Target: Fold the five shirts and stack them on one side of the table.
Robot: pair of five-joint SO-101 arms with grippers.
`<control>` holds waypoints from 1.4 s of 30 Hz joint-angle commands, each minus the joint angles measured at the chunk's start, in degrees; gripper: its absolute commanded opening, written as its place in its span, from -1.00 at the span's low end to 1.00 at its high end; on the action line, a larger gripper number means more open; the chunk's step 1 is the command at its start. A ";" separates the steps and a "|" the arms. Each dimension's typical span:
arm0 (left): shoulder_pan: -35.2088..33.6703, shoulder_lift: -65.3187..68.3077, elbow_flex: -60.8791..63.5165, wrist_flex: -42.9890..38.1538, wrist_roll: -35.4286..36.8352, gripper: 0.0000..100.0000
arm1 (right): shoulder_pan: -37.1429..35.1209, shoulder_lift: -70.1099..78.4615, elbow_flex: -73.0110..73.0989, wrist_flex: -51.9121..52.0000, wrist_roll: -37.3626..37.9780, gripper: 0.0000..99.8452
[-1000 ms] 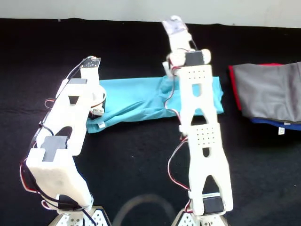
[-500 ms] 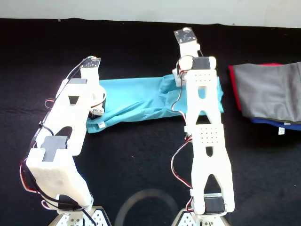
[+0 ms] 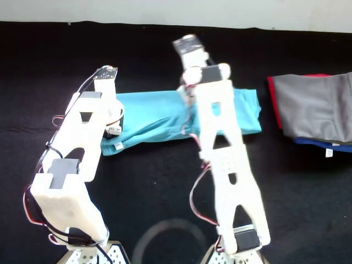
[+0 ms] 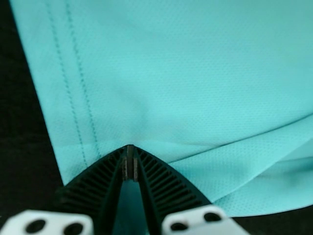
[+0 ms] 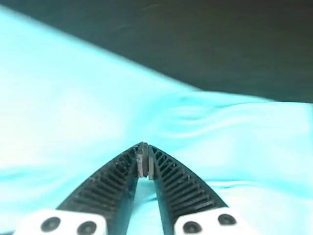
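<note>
Here, the shirt [image 3: 154,113] lies lengthwise left to right across the bench [image 3: 148,181], the left arm [image 3: 82,137] with jaws closed on its left end, the right arm [image 3: 220,143] with jaws closed on its middle

High view: right arm [image 3: 217,126] covers the middle of the teal shirt [image 3: 151,113], and left arm [image 3: 82,137] covers its left end. Stack of folded shirts [image 3: 313,104] is cut off by the right edge. Grey on top, red and blue rims under it, count unclear. Left wrist view: left gripper [image 4: 128,161] tips meet over the cloth; can't tell if any is pinched. Shirt runs past the frame. Right wrist view: right gripper [image 5: 143,164] is the same, cloth blurred, folds hard to read.
</note>
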State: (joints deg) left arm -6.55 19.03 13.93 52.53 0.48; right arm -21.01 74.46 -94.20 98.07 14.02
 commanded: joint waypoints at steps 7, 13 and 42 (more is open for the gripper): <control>0.66 -0.84 -0.04 -1.49 0.26 -0.98 | -6.11 0.57 -6.99 -4.00 0.26 -0.99; 0.66 -0.84 -0.04 -1.49 0.26 -0.98 | -6.46 1.54 -5.41 -2.15 0.44 -0.99; 0.66 -0.84 -0.13 -1.49 0.26 -0.98 | -5.85 -16.48 22.46 3.12 0.62 -0.99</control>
State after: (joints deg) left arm -6.55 19.03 13.93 52.53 0.48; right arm -27.16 65.93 -74.07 100.44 14.02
